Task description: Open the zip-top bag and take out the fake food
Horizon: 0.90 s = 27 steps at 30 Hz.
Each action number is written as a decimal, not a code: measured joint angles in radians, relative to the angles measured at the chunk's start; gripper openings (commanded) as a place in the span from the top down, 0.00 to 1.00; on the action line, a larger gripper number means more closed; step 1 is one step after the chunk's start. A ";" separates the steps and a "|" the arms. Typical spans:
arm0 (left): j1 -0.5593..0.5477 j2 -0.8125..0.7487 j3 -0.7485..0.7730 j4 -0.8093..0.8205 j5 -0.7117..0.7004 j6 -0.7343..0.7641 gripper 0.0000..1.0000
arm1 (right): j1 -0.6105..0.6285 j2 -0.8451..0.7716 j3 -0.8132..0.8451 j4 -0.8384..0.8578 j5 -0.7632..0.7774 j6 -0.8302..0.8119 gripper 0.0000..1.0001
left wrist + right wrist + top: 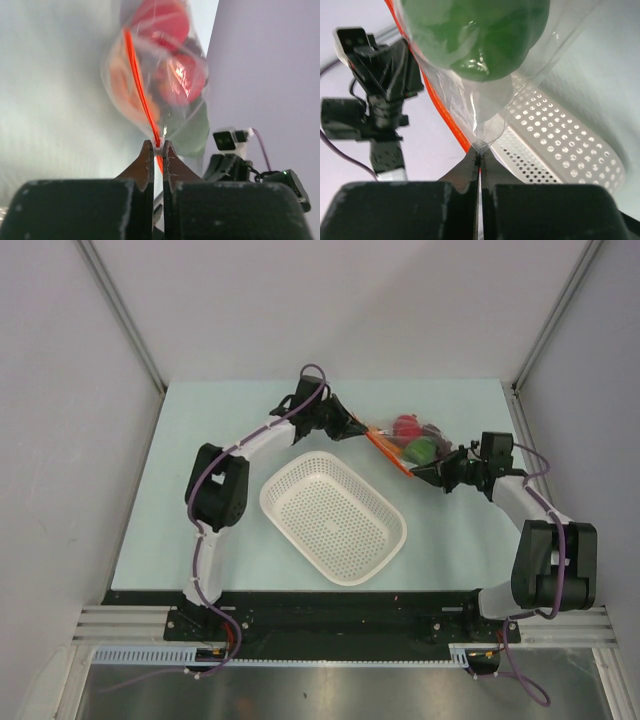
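- Bag (408,443): clear crinkled plastic with an orange-red zipper strip (140,90). It lay near the far edge of the tabletop (200,420), right of its middle, stretched between the two grippers. Whether it rested on the surface or hung just above it could not be told.
- Zipper strip: it ran along the bag's near edge from one gripper to the other. Sealed or parted could not be told.
- Contents, all inside the bag: a red round fruit (187,75), a green pepper (480,35) and an orange piece (121,85), pressed together. A darker item behind them was too blurred to name.
- Left gripper (157,145): fingers drawn almost together, pinching the bag's rim at the left end of the zipper strip.
- Right gripper (478,156): fingers fully together, nipping a thin fold of plastic at the bag's right end, just below the pepper.
- Basket (335,523): white, perforated, rounded rectangle, set askew at the middle of the tabletop. It was on the near side of the bag and apart from it, with nothing in it.
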 measured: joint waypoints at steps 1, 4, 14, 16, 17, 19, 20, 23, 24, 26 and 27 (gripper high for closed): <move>0.015 0.011 0.024 -0.008 0.004 0.016 1.00 | 0.000 0.003 0.028 -0.028 0.003 -0.032 1.00; 0.040 0.056 0.112 -0.043 0.013 0.058 1.00 | 0.000 0.013 0.090 -0.105 0.013 -0.119 1.00; 0.048 0.193 0.311 -0.101 0.039 0.136 1.00 | -0.009 0.032 0.093 -0.277 0.031 -0.315 1.00; 0.050 0.198 0.318 -0.104 0.039 0.147 1.00 | -0.011 0.031 0.089 -0.301 0.033 -0.343 1.00; 0.051 0.198 0.318 -0.106 0.042 0.153 1.00 | -0.011 0.031 0.089 -0.309 0.033 -0.355 1.00; 0.051 0.198 0.319 -0.110 0.048 0.162 1.00 | -0.011 0.031 0.097 -0.334 0.041 -0.390 1.00; 0.051 0.198 0.319 -0.113 0.048 0.166 1.00 | -0.011 0.031 0.105 -0.349 0.049 -0.406 1.00; 0.051 0.198 0.319 -0.122 0.050 0.187 1.00 | -0.012 0.020 0.121 -0.378 0.070 -0.438 1.00; 0.051 0.198 0.319 -0.123 0.051 0.190 1.00 | -0.012 0.014 0.125 -0.385 0.075 -0.446 1.00; 0.051 0.198 0.319 -0.124 0.057 0.200 1.00 | -0.013 0.002 0.126 -0.393 0.081 -0.454 1.00; 0.051 0.198 0.319 -0.124 0.062 0.206 1.00 | -0.013 -0.005 0.126 -0.399 0.084 -0.458 1.00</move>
